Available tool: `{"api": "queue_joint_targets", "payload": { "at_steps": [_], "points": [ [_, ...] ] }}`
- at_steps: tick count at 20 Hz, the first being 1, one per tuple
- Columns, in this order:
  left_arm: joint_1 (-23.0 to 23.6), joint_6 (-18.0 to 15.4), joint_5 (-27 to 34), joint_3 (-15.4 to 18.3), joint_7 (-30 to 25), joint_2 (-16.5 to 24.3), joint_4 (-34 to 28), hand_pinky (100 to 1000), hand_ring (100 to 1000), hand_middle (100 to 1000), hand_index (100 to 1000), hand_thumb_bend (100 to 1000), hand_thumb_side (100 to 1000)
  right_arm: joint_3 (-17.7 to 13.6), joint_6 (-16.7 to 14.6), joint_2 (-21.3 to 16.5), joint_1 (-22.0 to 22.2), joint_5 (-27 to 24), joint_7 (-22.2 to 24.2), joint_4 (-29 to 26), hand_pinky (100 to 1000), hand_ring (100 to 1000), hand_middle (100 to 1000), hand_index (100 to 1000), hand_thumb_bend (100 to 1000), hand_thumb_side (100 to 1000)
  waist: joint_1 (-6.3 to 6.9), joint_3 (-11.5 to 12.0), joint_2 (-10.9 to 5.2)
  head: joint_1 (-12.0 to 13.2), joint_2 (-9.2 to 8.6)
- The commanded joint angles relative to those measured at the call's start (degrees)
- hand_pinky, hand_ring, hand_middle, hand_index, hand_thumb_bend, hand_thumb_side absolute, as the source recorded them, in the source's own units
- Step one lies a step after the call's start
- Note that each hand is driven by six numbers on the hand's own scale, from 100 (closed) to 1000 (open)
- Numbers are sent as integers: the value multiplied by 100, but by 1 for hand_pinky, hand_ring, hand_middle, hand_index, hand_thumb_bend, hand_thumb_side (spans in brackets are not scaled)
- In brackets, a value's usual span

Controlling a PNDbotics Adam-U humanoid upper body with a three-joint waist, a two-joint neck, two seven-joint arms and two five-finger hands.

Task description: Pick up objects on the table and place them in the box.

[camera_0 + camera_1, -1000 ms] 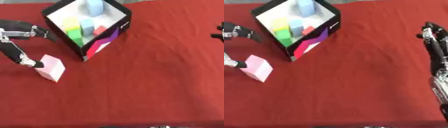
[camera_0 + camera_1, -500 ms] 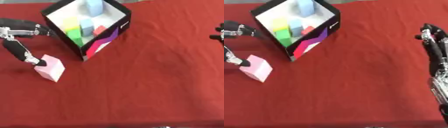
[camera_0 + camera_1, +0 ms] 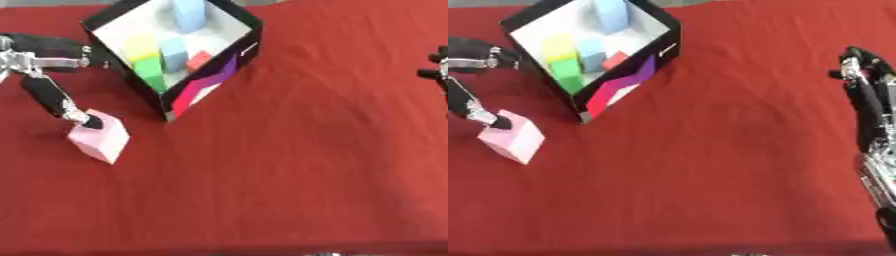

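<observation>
The pink block [image 3: 99,142] lies on the red tablecloth [image 3: 289,165] at left centre, below-left of the box [image 3: 175,50]. The left hand [image 3: 52,95] reaches over its upper-left corner with one extended finger, uncurled. The right hand [image 3: 866,100] rests open at the right edge.

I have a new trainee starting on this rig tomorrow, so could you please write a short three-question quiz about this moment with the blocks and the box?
1. True or false: the pink block already lies inside the box.
2. Which hand is at the pink block? A. the left hand B. the right hand C. neither
3. Fill in: the table is covered with a ___ cloth.

Key
1. False. It lies on the cloth, to the left of the box and nearer the robot; green, yellow, blue and red blocks are inside.
2. A. A fingertip hovers over its top; the right hand is far off at the view's right edge.
3. Red.
</observation>
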Motion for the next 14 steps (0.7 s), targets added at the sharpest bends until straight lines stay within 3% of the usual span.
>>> {"api": "queue_joint_targets", "payload": {
  "at_steps": [1,4,6,10,14],
  "points": [
    [-160,-1348,9,5,-1348,35,54,923,965,878,953,573,641,-21,-11,-76,-72,32,22,-19,1000,726,770,816,100,582,6,-7,-74,18,-43],
    [-186,-1416,-7,-5,-1414,-8,118,928,967,878,952,576,589,-14,-10,-63,-75,35,28,-1,1000,725,770,815,100,583,12,-9,-68,32,-42],
    [-192,-1467,-38,-32,-1422,-41,185,929,967,878,949,564,502,-10,-12,-58,-76,37,33,6,1000,726,771,816,100,583,13,-13,-66,46,-38],
    [-209,-1547,-80,-43,-1425,-90,278,928,966,877,948,560,493,-11,-15,-58,-73,39,35,12,1000,725,771,816,100,583,14,-19,-63,58,-30],
    [-217,-1533,1,5,-1425,-107,317,925,961,873,950,469,496,-13,-13,-59,-66,38,38,14,1000,725,770,815,100,583,12,-22,-64,62,-22]
  ]
}}
